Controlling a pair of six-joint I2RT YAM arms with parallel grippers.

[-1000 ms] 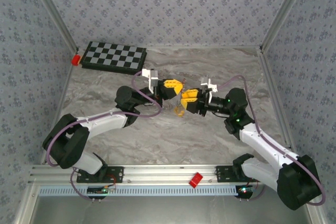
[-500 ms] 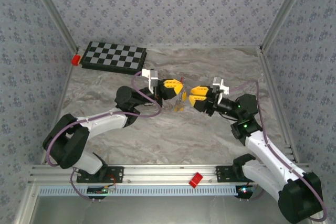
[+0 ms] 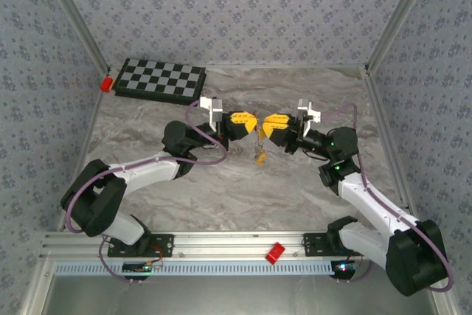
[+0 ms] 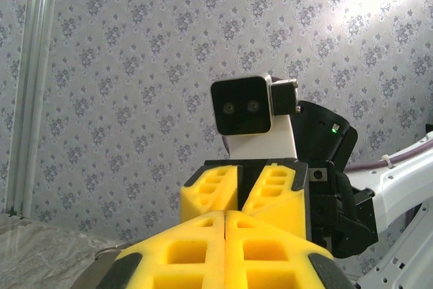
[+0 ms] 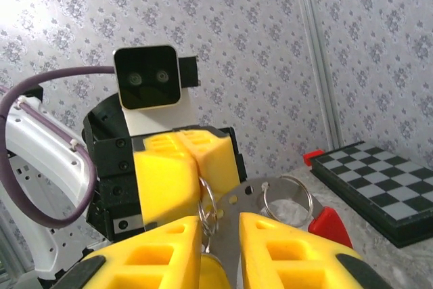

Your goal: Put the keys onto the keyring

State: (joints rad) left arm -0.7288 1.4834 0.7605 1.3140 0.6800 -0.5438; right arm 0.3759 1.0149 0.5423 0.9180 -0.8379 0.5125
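My left gripper (image 3: 249, 122) is held above the table, shut on a small wire ring of the keyring (image 3: 259, 136). One of the keys (image 3: 259, 157), yellow-orange, dangles below it. In the right wrist view the left gripper's fingers (image 5: 186, 167) pinch that ring. The keyring's grey band (image 5: 270, 181) with holes, a split ring (image 5: 287, 197) and a red end (image 5: 329, 225) reach toward me. My right gripper (image 3: 267, 125) faces the left one tip to tip. Its jaws (image 5: 220, 225) stand a little apart, with the band and wire ring in the gap. The left wrist view shows my left gripper (image 4: 225, 213) shut.
A checkerboard (image 3: 161, 80) lies at the table's back left with a small red block (image 3: 108, 82) beside it. Another red block (image 3: 275, 252) sits on the front rail. Patterned walls close in the table on three sides.
My right gripper has swung up and left until its tips meet the left gripper's, and its jaws have narrowed. The left arm has held still with the keyring.
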